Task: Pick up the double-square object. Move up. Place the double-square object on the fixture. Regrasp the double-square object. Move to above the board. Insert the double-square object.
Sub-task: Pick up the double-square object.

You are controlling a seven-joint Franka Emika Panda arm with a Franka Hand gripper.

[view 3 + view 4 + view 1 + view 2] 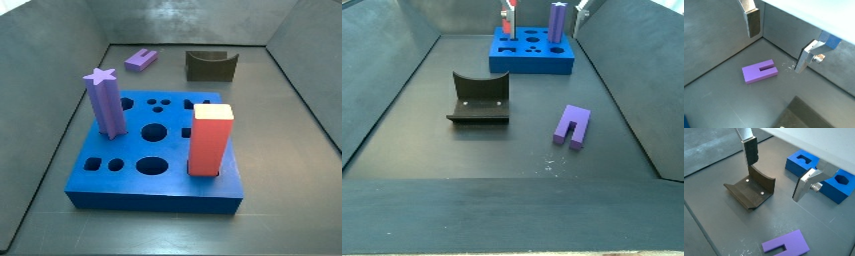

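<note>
The double-square object (759, 71) is a light-purple notched block lying flat on the grey floor; it also shows in another wrist view (785, 244) and in both side views (142, 59) (573, 126). The dark fixture (751, 189) stands beside it (211, 66) (480, 100). My gripper (779, 42) (777, 170) hangs open above the floor, over the space between the block and the fixture, with nothing between its silver fingers (753, 22). It touches neither piece and shows in only one of the side views. The blue board (154, 195) (529, 66) lies farther off; its edge appears past one finger (797, 165).
A tall purple star-topped column (104, 102) (557, 20) and a red block with a pale top (210, 140) stand in the board. Sloping grey walls (54, 90) enclose the floor on all sides.
</note>
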